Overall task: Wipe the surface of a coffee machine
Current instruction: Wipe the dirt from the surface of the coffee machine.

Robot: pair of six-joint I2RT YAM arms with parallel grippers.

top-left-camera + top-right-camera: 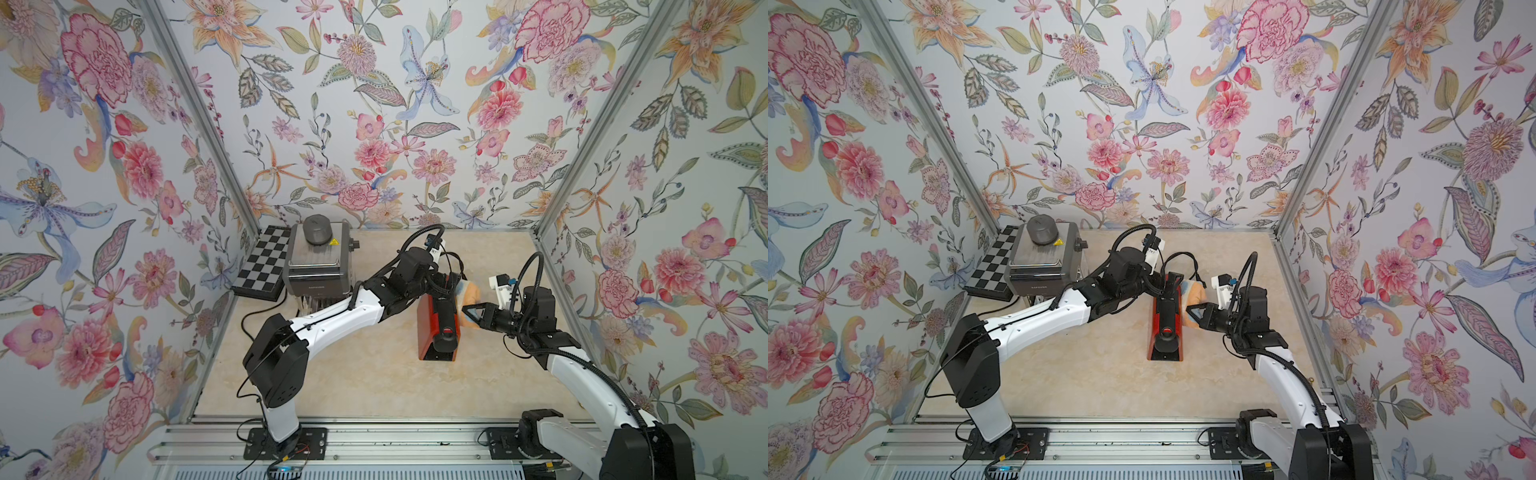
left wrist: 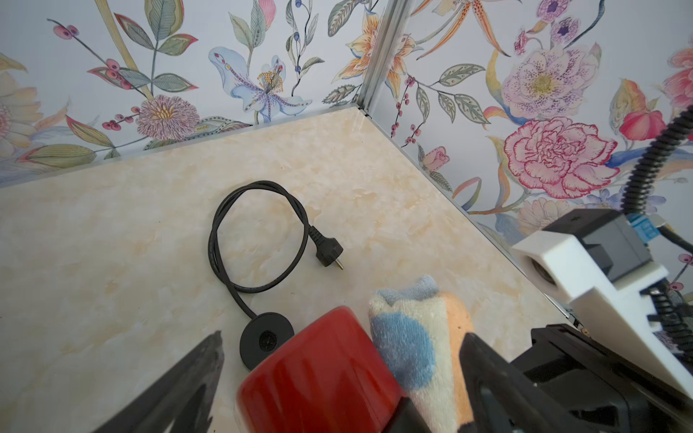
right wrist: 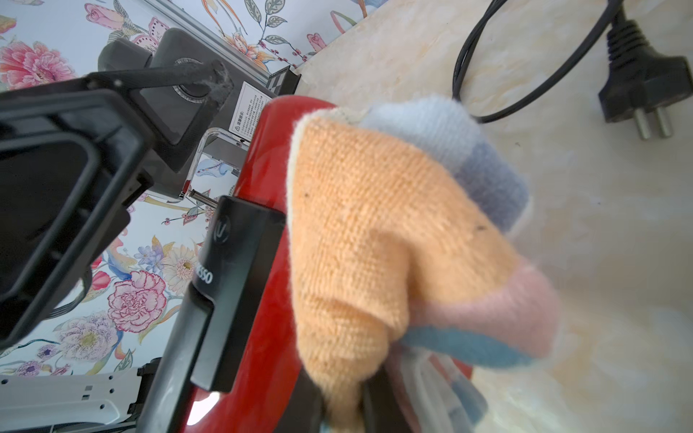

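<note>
red coffee machine (image 1: pixel 426 332) runs front-to-back, spout end toward the robot.

On the coffee machine (image 3: pixel 268 157), a black strip (image 3: pixel 240 240) shows white letters ending "SSO". Beyond the coffee machine, a grey appliance (image 1: pixel 316 266) bears a yellow warning-triangle sticker (image 1: pixel 333 242), a front word, perhaps "SAPOUSE", and a white label (image 3: pixel 250 111) of unreadably small print.

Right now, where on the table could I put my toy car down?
The table is bare in front, from its near edge to the red coffee machine. Crowded around that machine: cloth, power cord, left gripper, right gripper.
</note>
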